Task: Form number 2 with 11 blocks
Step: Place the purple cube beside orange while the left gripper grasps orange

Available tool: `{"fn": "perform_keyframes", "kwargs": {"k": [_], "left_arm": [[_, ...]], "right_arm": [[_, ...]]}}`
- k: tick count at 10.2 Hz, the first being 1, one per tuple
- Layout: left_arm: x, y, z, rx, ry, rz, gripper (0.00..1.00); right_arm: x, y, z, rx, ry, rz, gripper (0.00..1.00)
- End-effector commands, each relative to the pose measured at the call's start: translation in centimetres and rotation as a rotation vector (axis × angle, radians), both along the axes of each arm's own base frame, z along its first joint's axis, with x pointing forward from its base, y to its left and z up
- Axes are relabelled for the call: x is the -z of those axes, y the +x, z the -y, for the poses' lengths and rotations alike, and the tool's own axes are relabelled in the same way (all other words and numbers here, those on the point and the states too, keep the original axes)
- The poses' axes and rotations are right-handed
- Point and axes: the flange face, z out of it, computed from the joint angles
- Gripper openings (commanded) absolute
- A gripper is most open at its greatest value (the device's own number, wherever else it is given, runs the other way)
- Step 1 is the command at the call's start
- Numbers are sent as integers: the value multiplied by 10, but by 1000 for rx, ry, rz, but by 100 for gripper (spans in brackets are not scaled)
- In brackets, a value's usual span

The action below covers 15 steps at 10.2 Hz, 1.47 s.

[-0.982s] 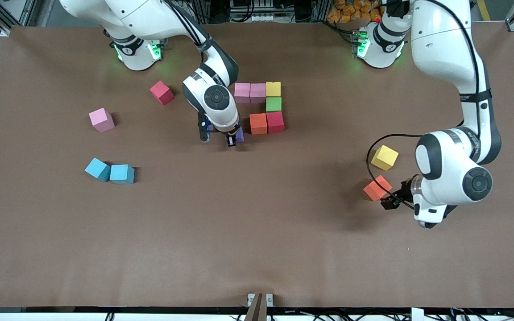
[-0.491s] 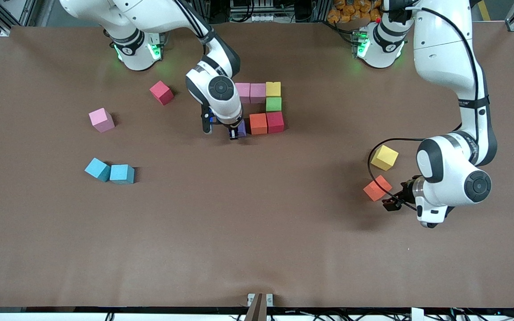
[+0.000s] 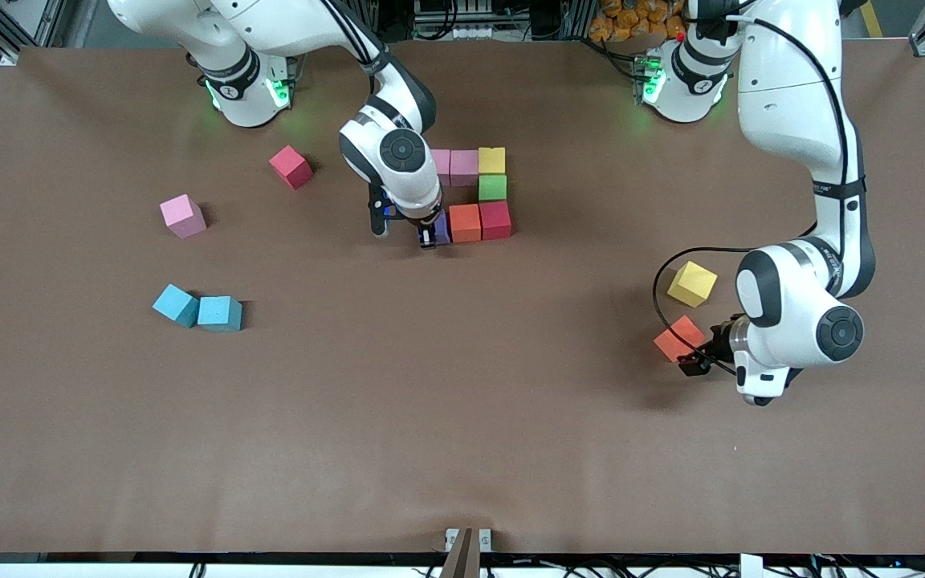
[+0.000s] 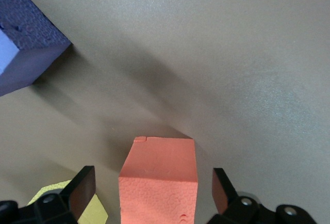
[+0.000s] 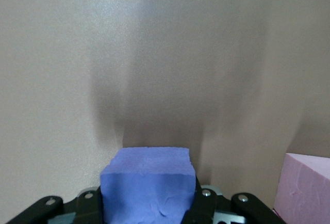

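Observation:
The partly built number 2 lies mid-table: two pink blocks point(image 3: 463, 167), a yellow one point(image 3: 491, 160), a green one point(image 3: 492, 188), a red one point(image 3: 495, 219) and an orange one point(image 3: 465, 222). My right gripper point(image 3: 430, 234) point(image 5: 148, 198) is shut on a purple block point(image 3: 441, 229) point(image 5: 147, 182), low over the table right beside that orange block. At the left arm's end, my left gripper point(image 3: 691, 363) point(image 4: 152, 177) stands open, with a loose orange block point(image 3: 678, 337) point(image 4: 158, 180) between its fingers point(image 4: 82, 190), untouched.
A loose yellow block point(image 3: 692, 283) lies beside the left gripper. Toward the right arm's end lie a red block point(image 3: 291, 166), a pink block point(image 3: 183, 216) and two teal blocks point(image 3: 176, 305) point(image 3: 220, 313). The left wrist view shows a dark purple block point(image 4: 26, 53).
The right gripper has carried the purple block closer to the orange block of the figure. The left arm has shifted slightly toward the loose orange block.

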Motion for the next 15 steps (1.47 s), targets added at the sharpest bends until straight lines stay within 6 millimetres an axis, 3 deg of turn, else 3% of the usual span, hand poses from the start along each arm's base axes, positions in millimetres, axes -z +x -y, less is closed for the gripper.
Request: {"fn": "perform_keyframes", "kwargs": {"k": [1, 5, 8, 9, 10, 11, 12, 13, 15], "left_arm": [[3, -5, 10, -1, -28, 2, 100], [10, -7, 19, 10, -30, 4, 100], [28, -11, 28, 25, -27, -16, 100], [32, -12, 27, 24, -24, -22, 100], [31, -12, 27, 24, -24, -20, 100], [33, -11, 23, 25, -25, -20, 89], [33, -11, 25, 30, -22, -17, 71], [35, -13, 31, 19, -21, -22, 42], [29, -11, 32, 11, -24, -15, 14]], "right_arm": [[6, -6, -1, 19, 9, 17, 0], [12, -13, -4, 7, 3, 11, 0], [17, -17, -5, -12, -9, 10, 0], [17, -17, -5, -12, -10, 9, 34], [17, -17, -5, -14, -9, 10, 84], [15, -14, -5, -12, -8, 13, 100], [13, -13, -6, -12, -5, 15, 100], [11, -10, -6, -8, -5, 15, 100], [9, -7, -6, -7, -3, 17, 100]]}}
